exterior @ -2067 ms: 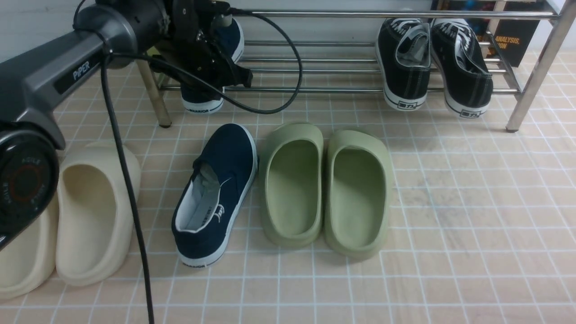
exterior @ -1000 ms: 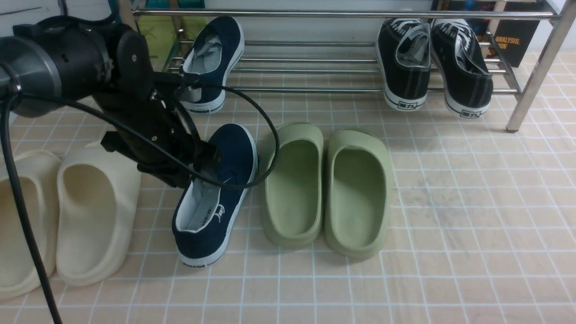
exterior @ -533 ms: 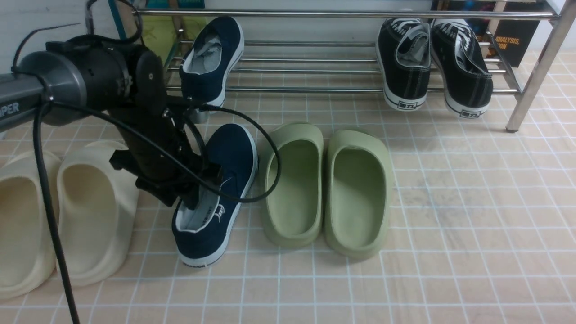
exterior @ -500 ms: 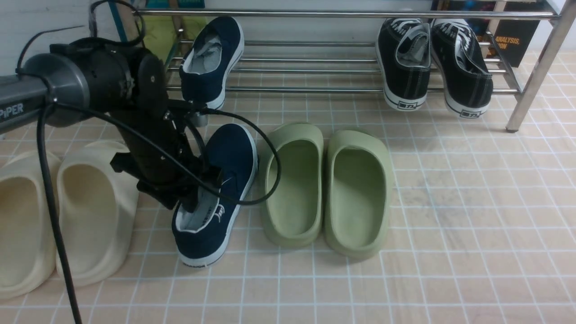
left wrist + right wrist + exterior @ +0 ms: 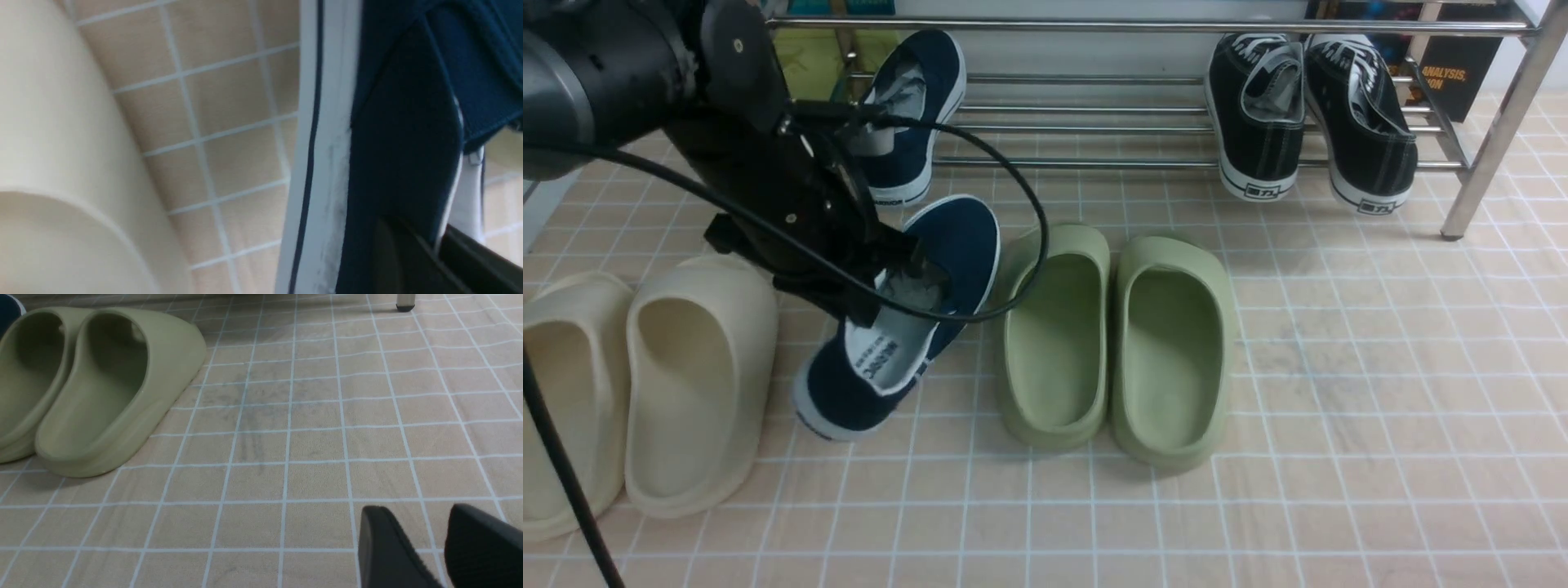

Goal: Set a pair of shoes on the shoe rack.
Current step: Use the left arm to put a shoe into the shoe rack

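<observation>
Pickup, shoe 2 of 2: left gripper (image 5: 890,286) is pinching the tilted navy slip-on (image 5: 956,241) by its collar, next needing carriage beside its mate (image 5: 907,155) on the chrome shoe rack (image 5: 1094,162).

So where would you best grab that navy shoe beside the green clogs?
By the side wall of its opening, coming from above: one jaw inside, one outside. The navy shoe has its mouth facing up, and that canvas edge is thin enough to pinch, whereas the whole body looks too wide. The left gripper holds it just so.
</observation>
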Controlling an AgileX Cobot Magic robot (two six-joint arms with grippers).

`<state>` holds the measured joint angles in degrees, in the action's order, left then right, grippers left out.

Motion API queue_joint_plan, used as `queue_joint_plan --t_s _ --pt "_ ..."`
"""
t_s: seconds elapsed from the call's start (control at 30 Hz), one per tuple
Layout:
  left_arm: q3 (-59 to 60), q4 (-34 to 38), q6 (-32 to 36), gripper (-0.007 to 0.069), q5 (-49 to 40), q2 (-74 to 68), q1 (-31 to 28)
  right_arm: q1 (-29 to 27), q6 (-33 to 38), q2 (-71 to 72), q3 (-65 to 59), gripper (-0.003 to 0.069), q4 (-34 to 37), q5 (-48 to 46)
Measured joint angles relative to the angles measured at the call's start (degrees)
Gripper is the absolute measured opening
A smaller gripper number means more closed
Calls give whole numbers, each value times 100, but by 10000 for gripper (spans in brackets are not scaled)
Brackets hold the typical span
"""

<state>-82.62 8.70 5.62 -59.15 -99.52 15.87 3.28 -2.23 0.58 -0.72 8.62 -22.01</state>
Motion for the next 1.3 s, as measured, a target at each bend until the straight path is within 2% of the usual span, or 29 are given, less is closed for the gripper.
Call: queue_joint_plan --t_s 0.17,0.53,0.93,1.3 --pt "-173 339 62 34 392 -158 12 0 0 0 0 238 0 0" --pt "-1328 787 -187 34 2025 -987 12 0 0 0 0 238 0 0" --pt "-3595 891 -477 34 1193 -2614 12 0 0 0 0 238 0 0" --pt "-4027 684 -496 34 1987 -2894 12 0 0 0 0 238 -3 0"
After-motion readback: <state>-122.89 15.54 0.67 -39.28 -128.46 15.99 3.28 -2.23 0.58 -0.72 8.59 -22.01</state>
